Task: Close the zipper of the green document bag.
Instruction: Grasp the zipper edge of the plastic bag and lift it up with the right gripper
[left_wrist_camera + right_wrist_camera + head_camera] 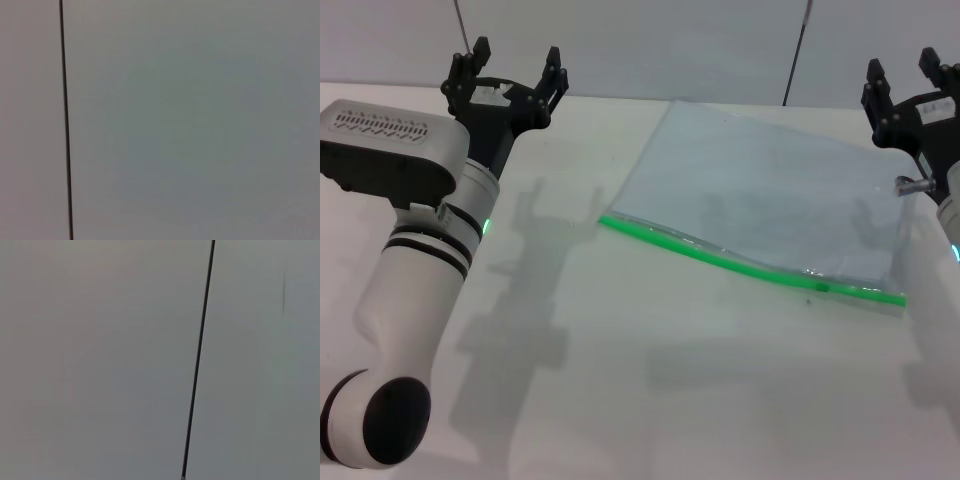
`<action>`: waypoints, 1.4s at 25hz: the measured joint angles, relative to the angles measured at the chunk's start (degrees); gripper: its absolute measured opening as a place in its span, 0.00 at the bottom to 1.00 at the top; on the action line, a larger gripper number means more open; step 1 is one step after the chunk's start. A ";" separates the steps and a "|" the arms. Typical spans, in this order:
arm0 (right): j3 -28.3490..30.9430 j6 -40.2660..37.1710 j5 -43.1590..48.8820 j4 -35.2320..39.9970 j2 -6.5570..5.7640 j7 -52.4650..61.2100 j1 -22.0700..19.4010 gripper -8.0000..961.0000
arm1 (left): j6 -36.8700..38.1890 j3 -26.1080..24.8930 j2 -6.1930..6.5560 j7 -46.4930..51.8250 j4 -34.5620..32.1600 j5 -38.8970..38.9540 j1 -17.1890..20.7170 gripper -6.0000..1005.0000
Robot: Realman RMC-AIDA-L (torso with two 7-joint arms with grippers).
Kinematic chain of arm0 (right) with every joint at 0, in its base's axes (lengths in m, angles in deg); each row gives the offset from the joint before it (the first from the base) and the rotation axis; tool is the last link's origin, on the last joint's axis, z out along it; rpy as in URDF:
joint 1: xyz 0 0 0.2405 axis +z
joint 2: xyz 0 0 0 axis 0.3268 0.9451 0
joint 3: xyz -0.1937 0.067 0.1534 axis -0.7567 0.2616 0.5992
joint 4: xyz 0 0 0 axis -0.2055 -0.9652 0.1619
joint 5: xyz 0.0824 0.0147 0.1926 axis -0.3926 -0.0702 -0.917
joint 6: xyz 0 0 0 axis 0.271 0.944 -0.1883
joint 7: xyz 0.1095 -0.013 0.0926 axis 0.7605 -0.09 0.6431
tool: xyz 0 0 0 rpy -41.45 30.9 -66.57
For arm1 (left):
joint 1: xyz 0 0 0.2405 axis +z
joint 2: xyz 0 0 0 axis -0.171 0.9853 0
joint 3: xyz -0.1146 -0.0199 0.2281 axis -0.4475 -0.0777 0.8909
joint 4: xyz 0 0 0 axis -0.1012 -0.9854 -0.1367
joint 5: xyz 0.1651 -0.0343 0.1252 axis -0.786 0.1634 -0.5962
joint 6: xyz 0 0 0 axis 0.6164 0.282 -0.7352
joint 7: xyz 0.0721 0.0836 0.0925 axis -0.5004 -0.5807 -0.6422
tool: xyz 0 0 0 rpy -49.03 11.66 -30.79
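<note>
Both sets of jaws stand wide and empty: your left gripper [506,72] raised left of the green document bag [770,185], right gripper [912,82] at its far right corner. Pin the bag first, then pinch the slider on the zipper [750,264] along its near edge.

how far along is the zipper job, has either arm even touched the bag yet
Nothing looks done yet. The green document bag lies flat on the table, its zipper along the near edge with the slider seemingly near the right end. Nothing is in hand: the left gripper is raised, open and empty, off to the bag's left; the right gripper is open near the far right corner. Reaching, gripping and pulling the slider all remain.
</note>
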State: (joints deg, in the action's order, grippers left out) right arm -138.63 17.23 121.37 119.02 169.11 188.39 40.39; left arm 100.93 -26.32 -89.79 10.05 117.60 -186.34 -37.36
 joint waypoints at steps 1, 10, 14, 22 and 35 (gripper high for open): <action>-0.03 0.00 0.00 -0.01 0.00 0.00 0.00 0.58 | 0.00 -0.01 0.00 0.00 -0.01 0.00 0.00 0.84; -0.05 -1.04 0.00 -0.34 0.04 0.44 0.05 0.58 | -0.87 -0.02 0.05 0.03 -0.01 0.00 0.00 0.84; -0.10 -5.66 0.00 1.05 -0.16 2.00 0.04 0.58 | -1.56 -0.02 0.12 -0.22 -0.37 0.00 -0.03 0.84; -1.46 -7.78 0.85 5.24 -1.47 1.93 -1.55 0.58 | -1.57 -0.07 0.33 -0.18 -0.45 0.00 0.14 0.84; -1.34 -41.50 12.46 35.96 -16.18 -0.13 -13.81 0.58 | -1.56 -0.26 0.53 -0.36 -0.67 0.00 0.54 0.84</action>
State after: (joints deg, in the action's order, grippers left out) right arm -139.96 -24.27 133.83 154.98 152.93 188.25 26.58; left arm 99.37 -26.59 -89.26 9.69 116.93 -186.35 -36.82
